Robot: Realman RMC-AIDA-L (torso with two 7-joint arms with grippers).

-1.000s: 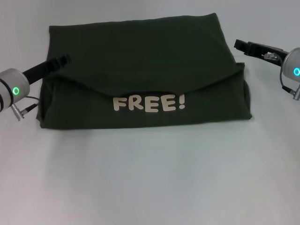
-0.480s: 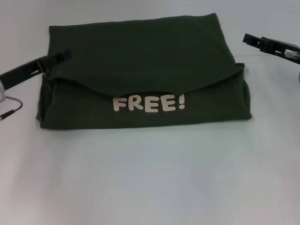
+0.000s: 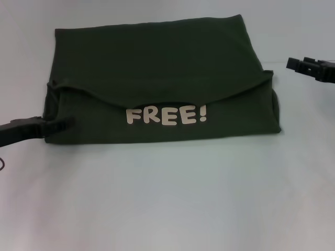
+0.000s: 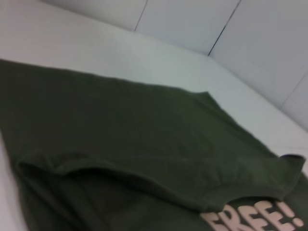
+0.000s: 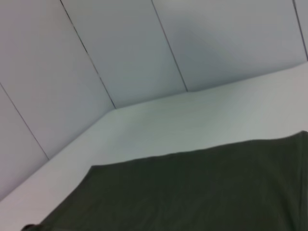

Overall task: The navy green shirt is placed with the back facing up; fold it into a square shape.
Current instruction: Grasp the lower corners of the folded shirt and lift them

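The navy green shirt (image 3: pixel 157 83) lies toward the far edge of the white desk (image 3: pixel 167 198), already gathered into a broad rectangle: a curved flap is folded down from the far side, and the cream "FREE!" lettering (image 3: pixel 166 115) shows just below that flap's edge, facing the near edge. The near border is fairly straight, while the right end bulges where layers stack unevenly.

The left hand (image 3: pixel 64 124) sits low at the shirt's near-left corner, its tips touching or just over the cloth; whether its fingers are apart or together cannot be told. The right hand (image 3: pixel 296 64) hangs off the shirt's right side, apart from the fabric, nearer the desk's right edge; it is partly open.

The step in hand looks like a grasp of the left end, to carry it across and shorten the rectangle toward a square. To do it well, the left hand should catch every layer at that corner, not only the top one, and lift just enough to clear the lettering. The right hand would best take the matching far corner or pin the middle, so the crease runs straight.
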